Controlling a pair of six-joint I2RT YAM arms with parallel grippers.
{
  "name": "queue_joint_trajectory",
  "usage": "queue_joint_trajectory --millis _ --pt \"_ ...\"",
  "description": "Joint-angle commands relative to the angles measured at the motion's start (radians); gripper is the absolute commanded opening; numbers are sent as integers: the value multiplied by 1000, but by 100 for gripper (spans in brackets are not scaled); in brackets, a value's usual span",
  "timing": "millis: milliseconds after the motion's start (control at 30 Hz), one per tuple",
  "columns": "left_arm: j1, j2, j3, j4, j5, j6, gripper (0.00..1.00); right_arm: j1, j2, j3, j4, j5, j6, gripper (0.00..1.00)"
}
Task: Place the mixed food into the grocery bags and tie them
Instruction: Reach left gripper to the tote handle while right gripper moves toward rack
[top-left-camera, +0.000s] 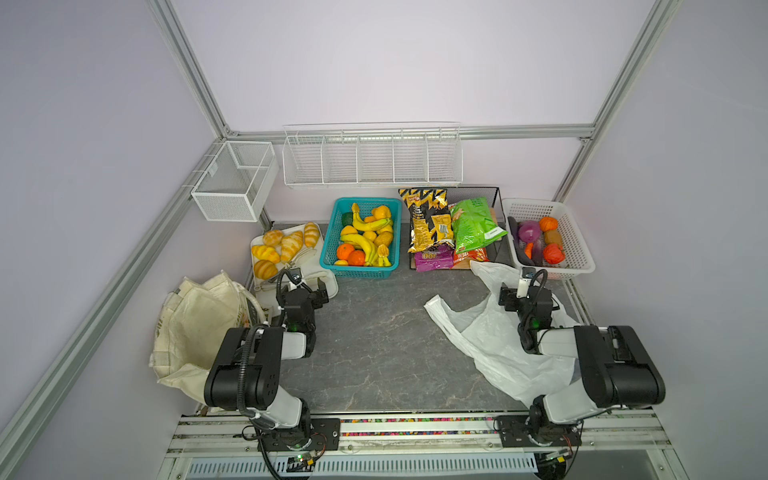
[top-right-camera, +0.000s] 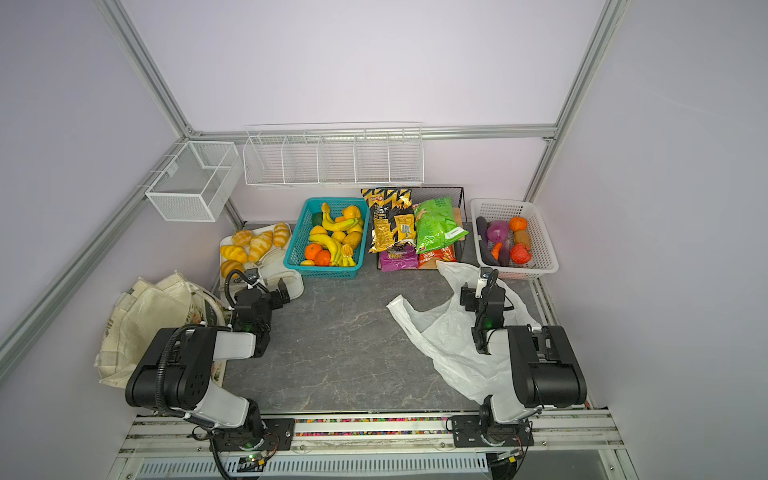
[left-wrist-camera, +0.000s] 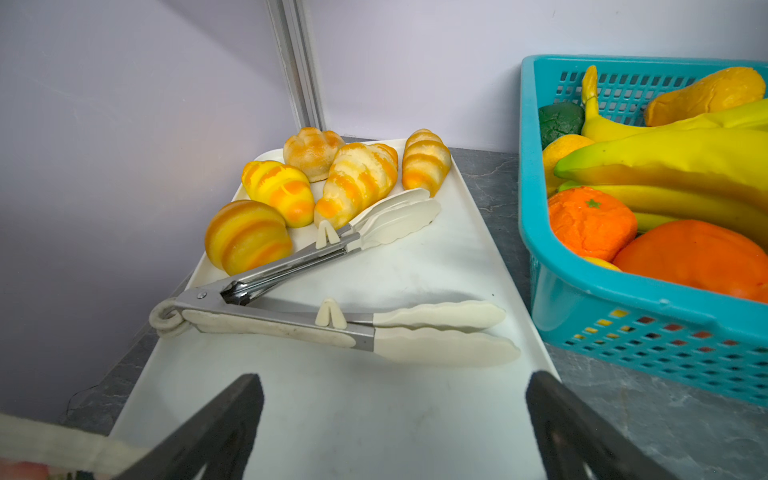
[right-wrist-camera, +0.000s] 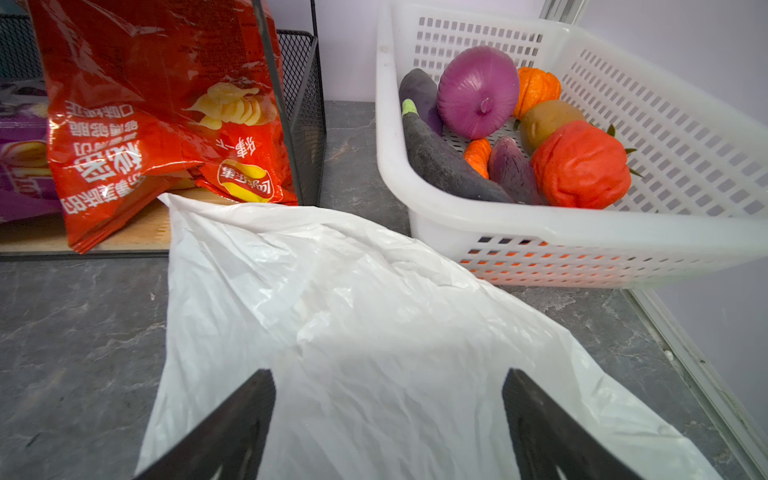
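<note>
While both hung spread wide and empty, the right gripper (right-wrist-camera: 388, 374) stood over the white plastic bag (top-left-camera: 490, 332), right of centre in both top views; the zigzag snack bag (top-left-camera: 428, 220), green snack bag (top-left-camera: 473, 224) and orange-red vegetable (top-left-camera: 553, 253) lay above it, apart; the canvas tote (top-left-camera: 195, 320) slumped lower left of the left gripper (left-wrist-camera: 397, 376)

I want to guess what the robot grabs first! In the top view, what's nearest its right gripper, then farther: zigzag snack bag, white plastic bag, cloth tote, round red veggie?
From the right gripper:
1. White plastic bag, right beneath it.
2. Round red veggie, in the white basket, back right.
3. Zigzag snack bag, back middle.
4. Cloth tote, far left.
</note>
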Motion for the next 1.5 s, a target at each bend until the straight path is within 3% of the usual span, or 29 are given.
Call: queue_joint_trajectory --millis 0,300,367,467,600,667,800,867,1000,1133,1200,1333,1467 --pt "4 1 22 -2 5 -2 99 2 -4 -1 20 -7 -3 89" --pt "3 0 15 13 3 1 99 3 -7 -4 24 -7 -5 89" --pt "2 -30 -8 35 0 -1 99 22 -31 -15 36 45 -9 89" --pt "-2 -170 -19 -67 -49 -14 100 63 -137 -17 -52 156 -18 89" --pt "-4 -398 42 -387 -85 -156 100 111 -317 7 -218 283 19 89" --pt "-3 -479 66 -483 -10 -173 100 114 -406 12 -296 284 90 89" --pt "-11 -608 79 -571 180 -318 96 131 -570 68 -559 264 261 92" --pt "-37 -659 115 -670 215 -391 93 165 -596 123 -696 248 335 93" --pt "-185 -687 287 -967 184 -402 91 329 -549 247 -884 246 346 95" --pt "-307 -623 533 -1321 106 -338 91 481 -458 319 -888 141 298 94" --pt "-310 -586 666 -1519 61 -315 97 539 -391 377 -923 99 284 94" --pt "-303 -582 841 -1791 -101 -262 94 609 -277 442 -949 56 257 93" --pt "-162 -590 969 -1982 -121 -244 92 613 -233 427 -908 38 271 92"
